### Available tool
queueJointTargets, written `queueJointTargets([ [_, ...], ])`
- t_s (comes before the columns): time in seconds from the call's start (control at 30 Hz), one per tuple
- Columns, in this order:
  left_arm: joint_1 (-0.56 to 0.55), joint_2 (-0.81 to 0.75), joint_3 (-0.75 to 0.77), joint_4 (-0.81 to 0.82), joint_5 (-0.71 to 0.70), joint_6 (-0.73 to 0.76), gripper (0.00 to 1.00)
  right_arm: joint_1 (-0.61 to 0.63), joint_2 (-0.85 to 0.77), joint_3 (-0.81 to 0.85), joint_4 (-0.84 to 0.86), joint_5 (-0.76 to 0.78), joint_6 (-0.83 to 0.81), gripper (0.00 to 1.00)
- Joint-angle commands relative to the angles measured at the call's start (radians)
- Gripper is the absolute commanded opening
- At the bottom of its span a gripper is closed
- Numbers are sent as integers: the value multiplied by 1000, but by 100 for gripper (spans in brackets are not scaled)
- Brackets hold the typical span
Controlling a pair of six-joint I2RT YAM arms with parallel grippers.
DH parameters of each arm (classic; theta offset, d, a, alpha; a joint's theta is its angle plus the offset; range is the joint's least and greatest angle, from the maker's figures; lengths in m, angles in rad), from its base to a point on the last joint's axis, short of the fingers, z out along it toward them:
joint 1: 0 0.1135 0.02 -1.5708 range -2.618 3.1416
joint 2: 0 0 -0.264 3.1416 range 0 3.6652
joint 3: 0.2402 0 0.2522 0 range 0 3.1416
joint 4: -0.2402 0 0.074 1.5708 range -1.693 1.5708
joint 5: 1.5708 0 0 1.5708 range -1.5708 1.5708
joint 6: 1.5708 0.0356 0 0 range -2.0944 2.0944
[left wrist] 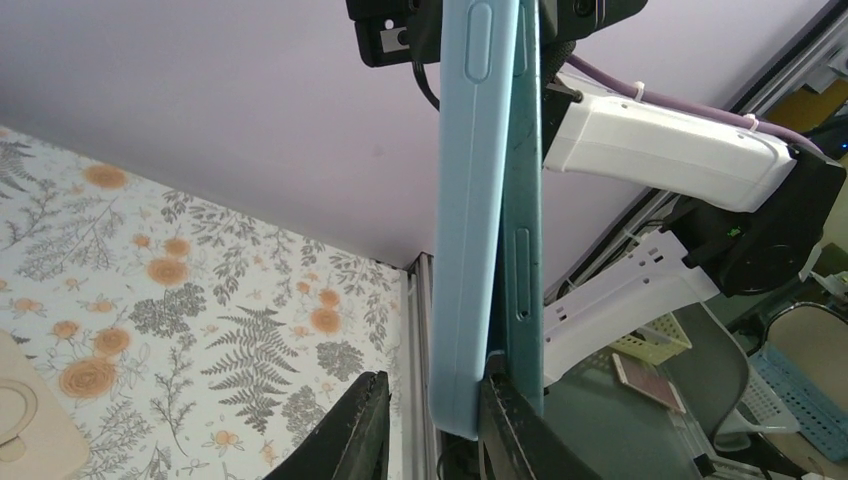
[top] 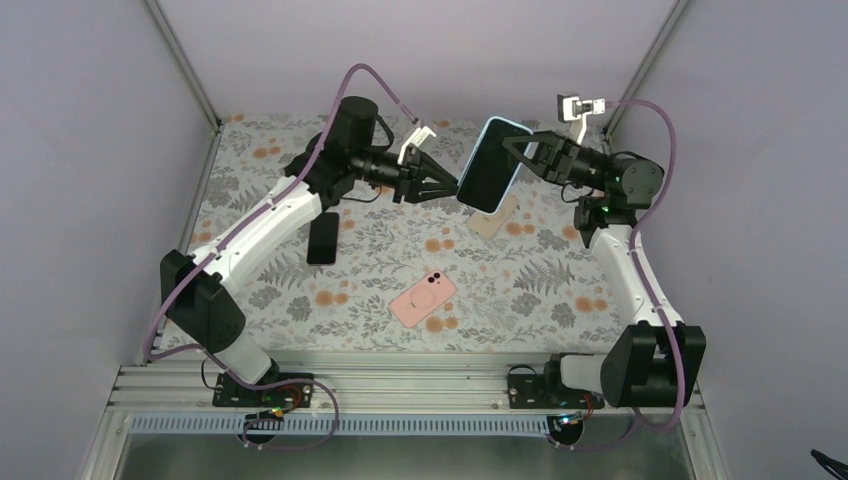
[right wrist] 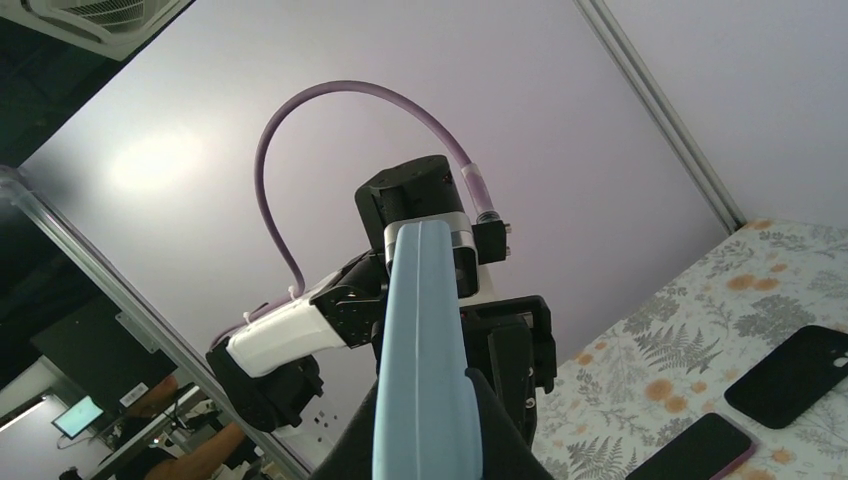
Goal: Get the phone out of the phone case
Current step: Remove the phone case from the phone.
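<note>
The phone [top: 488,170] in its light-blue phone case [top: 506,126] is held up on edge above the back of the table. My right gripper [top: 522,150] is shut on it from the right; in the right wrist view the case [right wrist: 420,330] fills the gripper [right wrist: 425,388]. My left gripper [top: 455,190] is at its lower left corner. In the left wrist view one finger [left wrist: 510,415] is wedged between the case [left wrist: 470,200] and the teal phone [left wrist: 522,200]. The other finger [left wrist: 365,410] stands a little off the case, so the gripper [left wrist: 436,382] is open.
On the floral table lie a pink phone [top: 423,298], a black phone [top: 323,237] and a beige case [top: 494,218] beneath the raised phone. Grey walls with metal posts enclose the table on three sides.
</note>
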Motion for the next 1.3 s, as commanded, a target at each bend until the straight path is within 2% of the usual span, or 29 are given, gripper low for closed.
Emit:
queueJointTargets([
  [0.0,11,63,31,18,-148,-6,22,95,-41,-17,52,-18,97,4],
  [0.2,12,70,69,7,-148,1,22,159,-54,-28,-152,-46,-112,4],
  [0.53,12,59,97,32,-2,-2,22,257,-43,11,-513,-85,-467,4],
  [0.67,12,61,143,-4,-16,37,22,289,-40,30,-638,-98,-591,4],
  [0.93,-1,61,159,14,43,35,22,332,-23,19,-720,-113,-668,4],
  [1.27,-27,89,187,32,35,8,23,381,13,-13,-650,-105,-604,4],
])
